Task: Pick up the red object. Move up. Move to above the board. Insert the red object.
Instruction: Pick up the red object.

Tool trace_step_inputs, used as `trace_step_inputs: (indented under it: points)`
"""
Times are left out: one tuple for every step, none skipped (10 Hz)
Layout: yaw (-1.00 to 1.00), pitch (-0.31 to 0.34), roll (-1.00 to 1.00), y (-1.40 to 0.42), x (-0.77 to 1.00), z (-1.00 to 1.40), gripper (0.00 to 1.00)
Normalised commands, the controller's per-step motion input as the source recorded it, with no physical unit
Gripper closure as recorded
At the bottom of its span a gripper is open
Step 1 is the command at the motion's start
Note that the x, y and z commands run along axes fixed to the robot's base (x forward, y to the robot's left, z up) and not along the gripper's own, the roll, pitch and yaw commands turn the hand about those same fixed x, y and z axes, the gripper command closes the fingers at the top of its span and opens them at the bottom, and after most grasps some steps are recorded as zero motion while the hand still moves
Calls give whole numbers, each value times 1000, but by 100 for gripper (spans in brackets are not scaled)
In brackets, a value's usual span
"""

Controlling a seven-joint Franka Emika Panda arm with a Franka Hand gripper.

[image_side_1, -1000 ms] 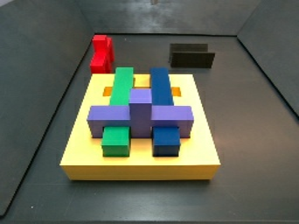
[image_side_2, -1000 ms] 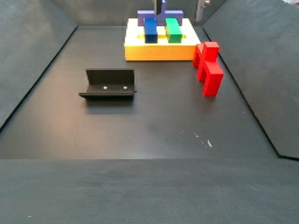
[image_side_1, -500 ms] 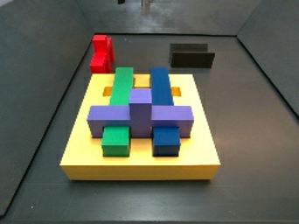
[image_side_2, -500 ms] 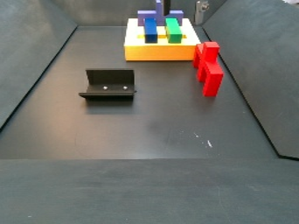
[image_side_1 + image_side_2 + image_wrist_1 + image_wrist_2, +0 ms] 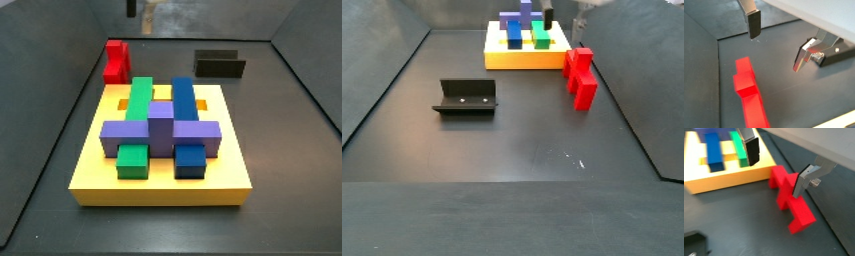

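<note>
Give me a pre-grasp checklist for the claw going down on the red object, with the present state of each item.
1. Claw open: ok; in both wrist views the silver fingers stand wide apart.
2. Nothing held: ok; only floor, the red object and the board's corner show between the fingers.
3. Red object lying free on the floor beside the board: ok in a side view.
4. Claw over the red object: ok roughly; a wrist view shows it between the fingers, below them.
5. Fingers clear of the board's edge: cannot tell; one finger appears over it.
6. Fixture out of the way: ok.
</note>
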Motion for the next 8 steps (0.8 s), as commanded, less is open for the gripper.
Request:
trace_step_inputs:
  points:
    - [-714, 24, 53, -57, -414, -423, 0]
    - [-849, 4, 31, -34, -257, -403, 0]
    - [-894, 0, 17, -3, -217, -426, 0]
    - [-909, 0, 0, 0, -186, -409, 0]
    - [-894, 0, 0, -23, -160, -366, 0]
    - [-883, 0, 0, -74, -109, -286, 0]
    - [-871, 0, 0, -131, -80, -197, 0]
    - [-829, 0, 0, -149, -117, -186, 0]
